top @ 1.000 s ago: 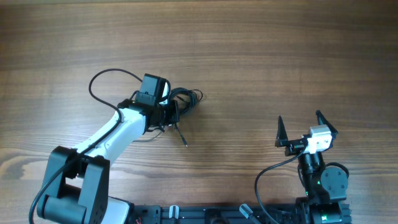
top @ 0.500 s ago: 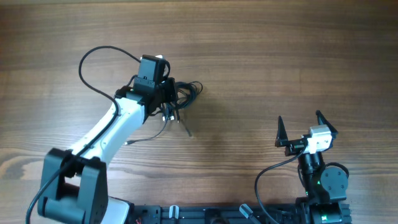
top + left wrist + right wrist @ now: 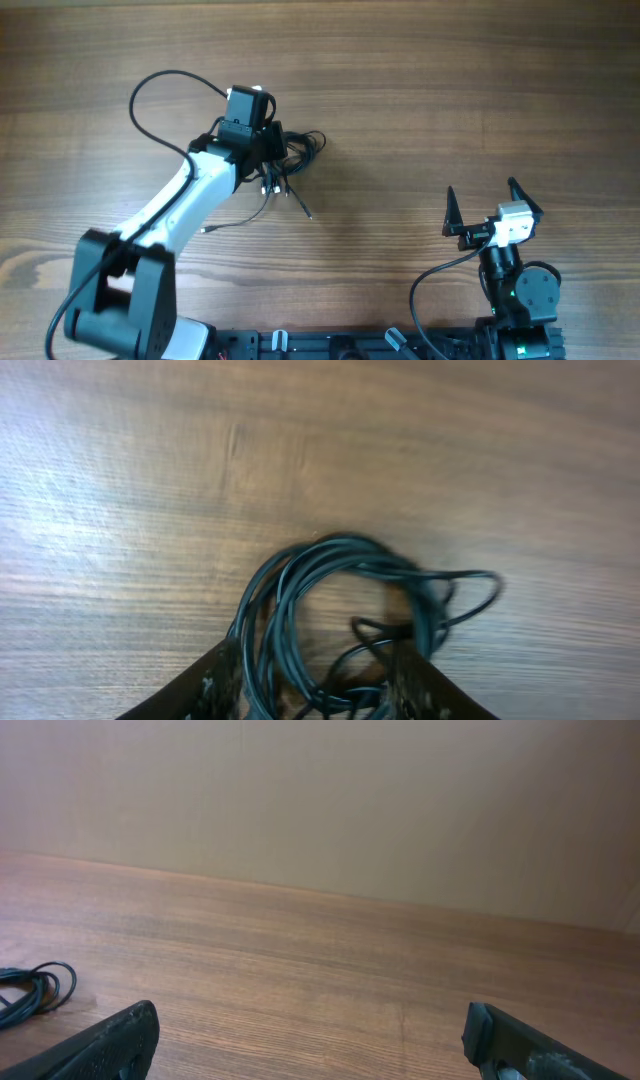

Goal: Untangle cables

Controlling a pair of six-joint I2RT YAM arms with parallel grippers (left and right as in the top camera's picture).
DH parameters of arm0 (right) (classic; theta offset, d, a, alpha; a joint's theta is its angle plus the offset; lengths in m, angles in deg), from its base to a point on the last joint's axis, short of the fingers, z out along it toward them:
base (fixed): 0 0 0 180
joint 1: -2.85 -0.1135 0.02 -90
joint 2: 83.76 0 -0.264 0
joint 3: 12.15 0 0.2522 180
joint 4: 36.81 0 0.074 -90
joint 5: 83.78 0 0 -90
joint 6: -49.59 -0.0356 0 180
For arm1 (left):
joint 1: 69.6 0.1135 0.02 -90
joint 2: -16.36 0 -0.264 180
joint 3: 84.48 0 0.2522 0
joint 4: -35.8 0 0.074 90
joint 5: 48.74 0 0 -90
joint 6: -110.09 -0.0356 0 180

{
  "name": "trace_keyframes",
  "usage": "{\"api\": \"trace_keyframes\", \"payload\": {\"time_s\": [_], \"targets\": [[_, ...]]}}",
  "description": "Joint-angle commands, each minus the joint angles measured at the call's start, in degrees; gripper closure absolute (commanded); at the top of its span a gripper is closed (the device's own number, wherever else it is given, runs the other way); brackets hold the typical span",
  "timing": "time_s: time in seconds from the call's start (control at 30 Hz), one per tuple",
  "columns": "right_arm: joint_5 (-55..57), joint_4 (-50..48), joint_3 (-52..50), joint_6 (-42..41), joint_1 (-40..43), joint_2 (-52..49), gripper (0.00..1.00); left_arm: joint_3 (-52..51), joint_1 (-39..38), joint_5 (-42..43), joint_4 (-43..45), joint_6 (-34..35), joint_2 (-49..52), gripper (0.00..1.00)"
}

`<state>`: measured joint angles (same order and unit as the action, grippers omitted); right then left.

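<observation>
The cables (image 3: 300,152) lie as a small black coil on the desk (image 3: 450,80), left of its middle and well in from the near edge. In the left wrist view the coil (image 3: 340,590) shows as several thin loops stacked on one another, with one narrow loop sticking out toward the right.

The left end effector (image 3: 275,165) stands right over the near part of that coil. It is released: its two fingers (image 3: 215,680) are parted, and strands of the coil lie on the desk below the gap between them without being pinched. The view is too blurred at the bottom to show if either finger touches a strand.

Two loose cords trail out of the coil toward the near edge of the desk. One runs straight out to a small plug end (image 3: 310,215). The other bends away under the left arm (image 3: 190,200) and ends in what looks like a pale tip (image 3: 205,230), though it is very small from above. A thick black lead (image 3: 150,85) fixed to the left arm arcs over the desk on the arm's far side.

The right end effector (image 3: 481,190) is near the desk's near edge on the right side, well apart from the coil. Its fingers are spread wide with nothing between them. In its own view the right end effector (image 3: 315,1050) looks across bare wood to a pale wall (image 3: 400,800) beyond the far edge, with part of the cables (image 3: 35,985) showing at the left.
</observation>
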<state>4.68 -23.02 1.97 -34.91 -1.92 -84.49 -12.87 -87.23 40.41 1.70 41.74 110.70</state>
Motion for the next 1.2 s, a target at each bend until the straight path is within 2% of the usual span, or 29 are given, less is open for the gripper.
{"api": "trace_keyframes", "payload": {"time_s": [0.0,0.03,0.07,0.1,0.13,0.33,0.83,0.97,1.0,1.07,1.1,1.13,1.17], "targets": [[-1.1,-0.2,-0.1,0.5,0.2,0.5,0.00,1.7,-0.1,-0.7,-1.0,-0.6,-5.6,0.36],[-1.1,-0.2,-0.1,0.5,0.2,0.5,0.00,1.7,-0.2,-0.7,-2.2,-0.6,-5.8,0.34],[-1.1,-0.2,-0.1,0.5,0.2,0.5,0.00,1.7,-0.2,-0.7,-4.5,-0.6,-5.6,0.22],[-1.1,-0.2,-0.1,0.5,0.2,0.5,0.00,1.7,-0.2,-0.8,-6.0,-0.6,-5.6,0.05],[-1.1,-0.2,-0.1,0.5,0.2,0.5,0.00,1.7,-0.2,-0.8,-7.5,-0.6,-5.6,0.00],[-1.1,-0.2,-0.1,0.5,0.2,0.5,0.00,1.6,-0.2,-0.7,-13.0,-0.5,-5.4,0.00],[-1.1,-0.2,-0.1,0.5,0.2,0.5,0.00,-2.0,-0.2,1.4,-13.4,0.1,-5.4,0.00],[-1.1,-0.2,-0.1,0.5,0.2,0.5,0.00,-2.4,-0.3,1.4,-13.3,3.1,-5.3,0.02],[-1.1,-0.2,-0.1,0.5,0.2,0.5,0.00,-2.5,-0.3,1.4,-13.4,3.1,-5.3,0.06],[-1.1,-0.2,-0.1,0.5,0.2,0.5,0.00,-3.2,-0.3,1.4,-13.2,3.1,-5.3,0.30],[-1.1,-0.2,-0.1,0.5,0.2,0.5,0.00,-3.8,-0.3,1.4,-12.8,3.1,-5.3,0.54],[-1.1,-0.2,-0.1,0.5,0.2,0.5,0.00,-4.7,-0.3,1.4,-11.9,3.1,-5.3,0.86],[-1.1,-0.2,-0.1,0.5,0.2,0.5,0.00,-5.4,-0.3,1.4,-11.2,3.1,-5.3,0.96]]}}
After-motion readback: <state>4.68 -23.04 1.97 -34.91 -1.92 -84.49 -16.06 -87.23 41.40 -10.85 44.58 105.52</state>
